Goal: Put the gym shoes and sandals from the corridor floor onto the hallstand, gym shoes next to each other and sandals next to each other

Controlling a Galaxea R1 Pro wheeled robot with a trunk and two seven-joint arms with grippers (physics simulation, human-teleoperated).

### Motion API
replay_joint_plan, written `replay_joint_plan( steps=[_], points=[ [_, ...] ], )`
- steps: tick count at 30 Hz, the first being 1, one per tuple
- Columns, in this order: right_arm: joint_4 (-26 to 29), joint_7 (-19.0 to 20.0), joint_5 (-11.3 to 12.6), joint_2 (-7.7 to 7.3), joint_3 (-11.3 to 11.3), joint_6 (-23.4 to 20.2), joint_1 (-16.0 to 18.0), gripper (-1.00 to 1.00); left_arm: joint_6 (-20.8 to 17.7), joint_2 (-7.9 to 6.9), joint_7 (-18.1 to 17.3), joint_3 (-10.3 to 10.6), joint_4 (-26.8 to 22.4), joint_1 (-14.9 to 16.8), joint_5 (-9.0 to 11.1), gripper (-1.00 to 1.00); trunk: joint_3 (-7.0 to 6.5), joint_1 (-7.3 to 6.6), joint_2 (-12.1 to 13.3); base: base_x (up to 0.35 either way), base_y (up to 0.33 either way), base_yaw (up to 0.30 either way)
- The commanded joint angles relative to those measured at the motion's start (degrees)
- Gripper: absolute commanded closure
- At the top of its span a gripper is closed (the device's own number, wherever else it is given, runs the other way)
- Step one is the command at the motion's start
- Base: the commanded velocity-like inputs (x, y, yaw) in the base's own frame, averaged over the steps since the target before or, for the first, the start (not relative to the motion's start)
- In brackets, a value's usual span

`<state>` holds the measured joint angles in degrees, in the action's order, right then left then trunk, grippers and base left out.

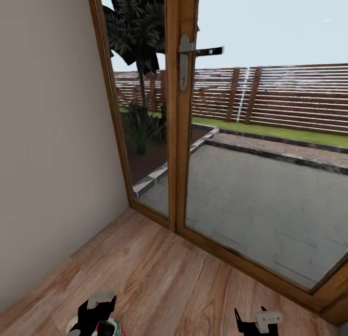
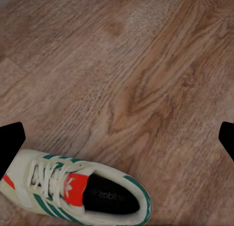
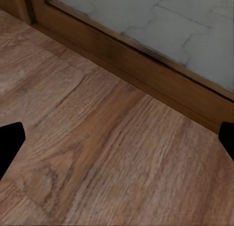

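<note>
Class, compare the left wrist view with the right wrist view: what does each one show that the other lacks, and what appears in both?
Left wrist view alone: one gym shoe lying on the corridor floor, white with teal stripes, an orange-red tongue and white laces, its opening facing the camera.

Right wrist view alone: the wooden door frame along the floor's edge, with grey paving behind the glass.

Both: wood-grain plank flooring, and dark fingertips at the picture's two sides, so each gripper's jaws stand wide apart with nothing between them.

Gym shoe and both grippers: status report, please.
Left gripper open, above one gym shoe on the corridor floor, no contact. Right gripper open, empty, over bare planks by the glass door. Nothing blocking the shoe.
</note>
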<state>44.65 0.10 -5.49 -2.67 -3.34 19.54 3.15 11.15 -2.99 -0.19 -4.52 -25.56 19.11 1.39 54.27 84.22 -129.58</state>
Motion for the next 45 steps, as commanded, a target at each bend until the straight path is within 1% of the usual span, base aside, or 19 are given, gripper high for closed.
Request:
replay_joint_plan(
  steps=[1,23,29,37,45],
  points=[
    [0.0,0.0,-0.6,0.03,-0.2,0.1,0.0,-1.0,0.2,0.01,0.0,0.0,0.1,0.0,0.2,-1.0,0.05,-0.01,0.0,0.0,0.0,0.276],
    [-0.1,0.0,-0.6,0.09,-0.2,0.2,0.0,-1.0,0.3,-0.09,-0.1,-0.4,0.2,0.0,0.5,-1.0,0.05,-0.01,0.0,0.002,-0.001,0.277],
    [-0.1,0.0,-0.6,0.11,-0.2,0.2,0.0,-1.0,0.3,-0.09,-0.1,-0.4,0.2,0.0,0.5,-1.0,0.05,-0.01,0.0,0.133,-0.112,0.277],
    [-0.1,0.0,-0.6,0.12,-0.2,0.2,0.0,-1.0,3.0,-0.09,0.0,-0.4,0.2,0.0,0.4,-1.0,0.05,-0.01,0.0,0.166,-0.151,0.277],
    [-0.1,0.0,-0.6,0.12,-0.2,0.2,0.0,-1.0,3.2,-0.09,0.0,-0.4,0.2,0.0,0.4,-1.0,0.05,-0.01,0.0,0.014,-0.012,0.277]
  ],
)
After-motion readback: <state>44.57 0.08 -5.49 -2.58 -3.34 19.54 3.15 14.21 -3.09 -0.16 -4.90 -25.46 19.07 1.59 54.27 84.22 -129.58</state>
